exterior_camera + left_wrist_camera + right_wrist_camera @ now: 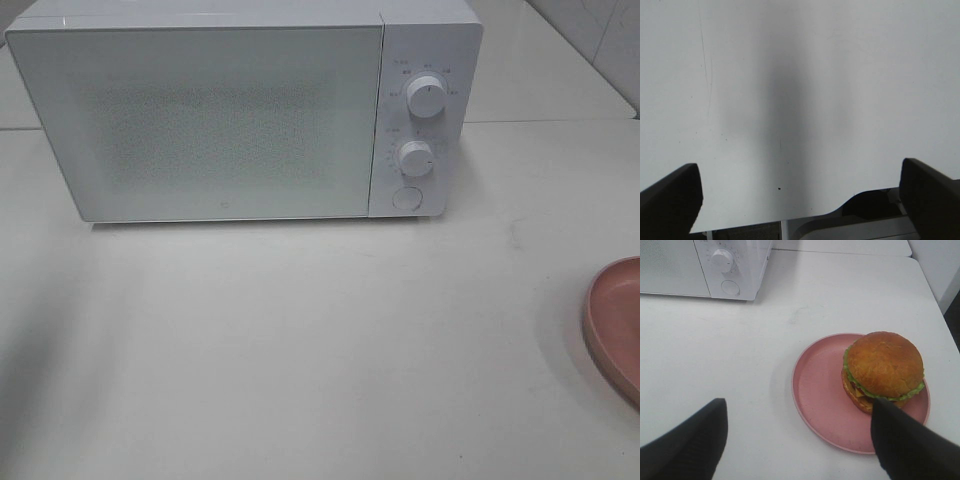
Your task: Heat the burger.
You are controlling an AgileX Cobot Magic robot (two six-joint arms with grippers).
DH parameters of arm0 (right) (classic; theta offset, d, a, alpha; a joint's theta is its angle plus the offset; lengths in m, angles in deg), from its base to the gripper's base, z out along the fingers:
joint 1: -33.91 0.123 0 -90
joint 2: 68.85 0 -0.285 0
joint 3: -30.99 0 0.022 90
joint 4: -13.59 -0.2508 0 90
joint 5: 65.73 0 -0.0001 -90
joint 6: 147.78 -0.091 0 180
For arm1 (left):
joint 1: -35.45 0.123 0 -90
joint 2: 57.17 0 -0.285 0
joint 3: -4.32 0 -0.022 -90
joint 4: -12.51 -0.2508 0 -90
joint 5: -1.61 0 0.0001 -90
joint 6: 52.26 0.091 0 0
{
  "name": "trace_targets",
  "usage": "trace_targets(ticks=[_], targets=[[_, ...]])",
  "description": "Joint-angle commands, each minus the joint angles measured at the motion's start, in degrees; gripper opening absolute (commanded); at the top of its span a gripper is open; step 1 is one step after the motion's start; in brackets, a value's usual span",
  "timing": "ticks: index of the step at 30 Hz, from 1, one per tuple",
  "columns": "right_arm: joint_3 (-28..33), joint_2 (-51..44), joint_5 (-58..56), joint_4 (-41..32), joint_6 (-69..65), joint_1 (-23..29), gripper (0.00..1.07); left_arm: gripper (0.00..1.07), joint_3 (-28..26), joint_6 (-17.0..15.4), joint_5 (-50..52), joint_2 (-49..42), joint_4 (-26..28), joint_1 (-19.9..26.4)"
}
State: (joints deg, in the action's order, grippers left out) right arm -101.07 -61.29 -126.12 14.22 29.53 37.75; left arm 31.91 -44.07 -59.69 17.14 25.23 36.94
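— Where is the burger [883, 369] from where you sit?

— It sits on the pink plate [822, 395], toward the plate's far side from my right claw [799, 440], which hangs above the table [320, 350]. One of my right fingers [905, 445] cuts across the plate's near rim just below the bun; whether it touches the plate I cannot tell from this angle. The other finger is over bare table, well apart from the plate.

— And the right claw's jaws?

— Spread wide, holding nothing.

— The left one?

— My left claw [800, 200] is also spread as wide as it goes, empty, with white tabletop under it, the table's edge showing near its fingers, and a soft shadow running down the middle.

— What lies beyond the burger?

— The white microwave [240, 110], farther out from my right claw than the plate, door closed, two round knobs [427, 95] and a round button [406, 197] on its panel. From the high camera only an edge of the plate shows.
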Motion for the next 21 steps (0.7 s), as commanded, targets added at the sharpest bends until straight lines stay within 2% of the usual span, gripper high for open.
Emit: trace_targets(ticks=[1, 5, 14, 17, 21], targets=[[0.06, -1.49, 0.69, 0.00, 0.63, -0.40, 0.76, 1.00, 5.39, -0.63, 0.11, -5.44, 0.23, 0.17], [0.06, -1.49, 0.69, 0.00, 0.63, -0.40, 0.76, 1.00, 11.29, -0.74, 0.11, -11.46, 0.17, 0.17], [0.06, -1.49, 0.69, 0.00, 0.63, -0.40, 0.76, 1.00, 19.02, -0.74, 3.44, -24.24, -2.01, 0.17], [0.06, -1.49, 0.69, 0.00, 0.63, -0.40, 0.76, 1.00, 19.71, -0.92, 3.78, -25.73, -2.01, 0.17], [0.06, -1.49, 0.69, 0.00, 0.63, -0.40, 0.76, 1.00, 20.97, -2.29, 1.66, -32.43, -1.95, 0.11]])
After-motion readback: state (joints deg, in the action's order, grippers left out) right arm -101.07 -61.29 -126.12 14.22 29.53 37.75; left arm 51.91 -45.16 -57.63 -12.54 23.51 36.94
